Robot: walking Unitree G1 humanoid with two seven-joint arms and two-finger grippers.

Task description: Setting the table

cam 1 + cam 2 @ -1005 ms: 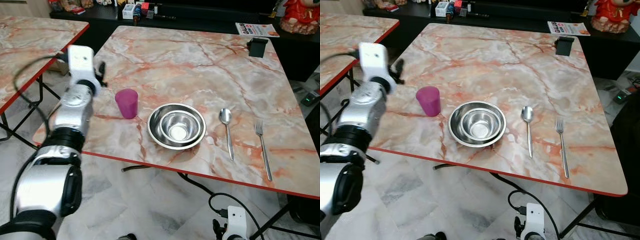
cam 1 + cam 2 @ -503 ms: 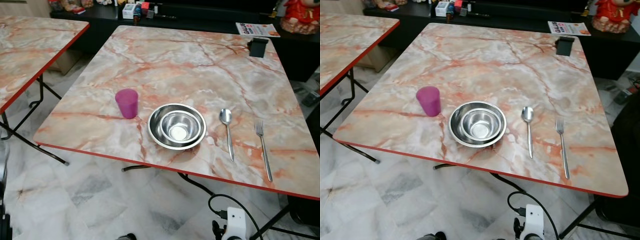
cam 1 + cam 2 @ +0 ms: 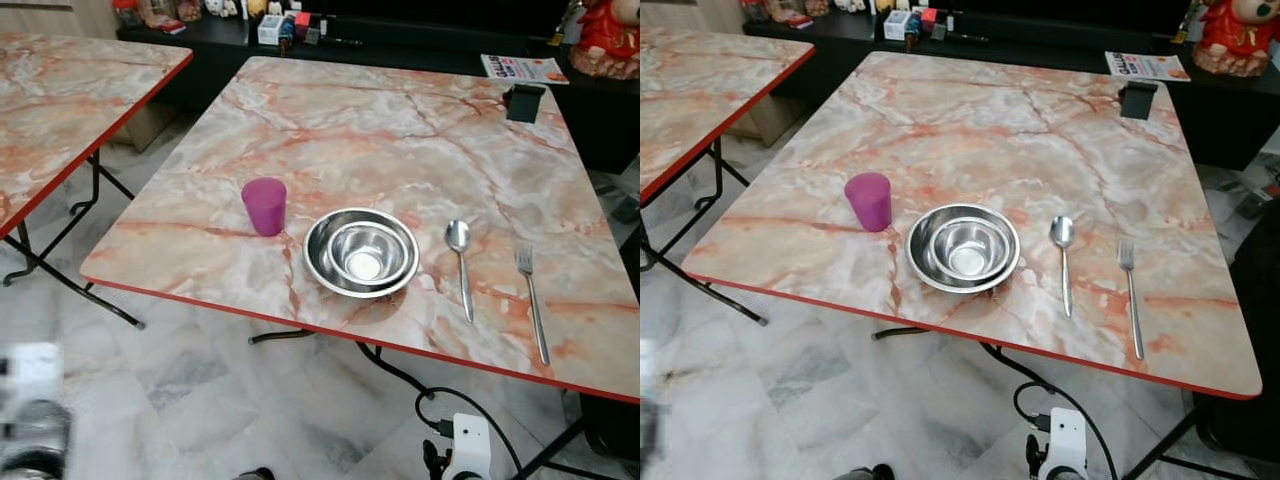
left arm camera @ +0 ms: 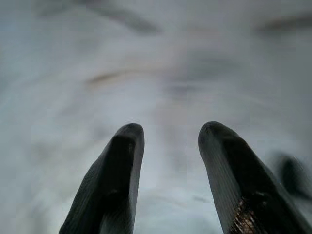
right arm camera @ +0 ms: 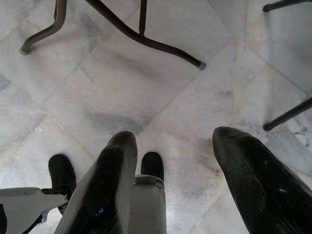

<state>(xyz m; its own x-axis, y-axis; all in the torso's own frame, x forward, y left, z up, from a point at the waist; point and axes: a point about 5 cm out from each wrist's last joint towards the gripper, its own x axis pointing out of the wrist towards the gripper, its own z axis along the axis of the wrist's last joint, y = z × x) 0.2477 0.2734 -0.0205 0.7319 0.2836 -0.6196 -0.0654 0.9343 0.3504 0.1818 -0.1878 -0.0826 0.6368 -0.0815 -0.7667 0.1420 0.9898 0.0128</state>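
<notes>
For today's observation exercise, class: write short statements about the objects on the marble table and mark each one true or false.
1. The purple cup stands upright, to the left of the bowls. True.
2. The fork lies between the bowls and the spoon. False: the spoon lies between the bowls and the fork.
3. A smaller steel bowl sits inside the larger bowl. True.
4. The left gripper is shut on the cup. False: it is open and holds nothing.

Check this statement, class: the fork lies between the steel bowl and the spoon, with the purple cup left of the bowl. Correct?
Not quite. In the left eye view the spoon lies between the steel bowl and the fork. The purple cup is indeed left of the bowl.
</notes>
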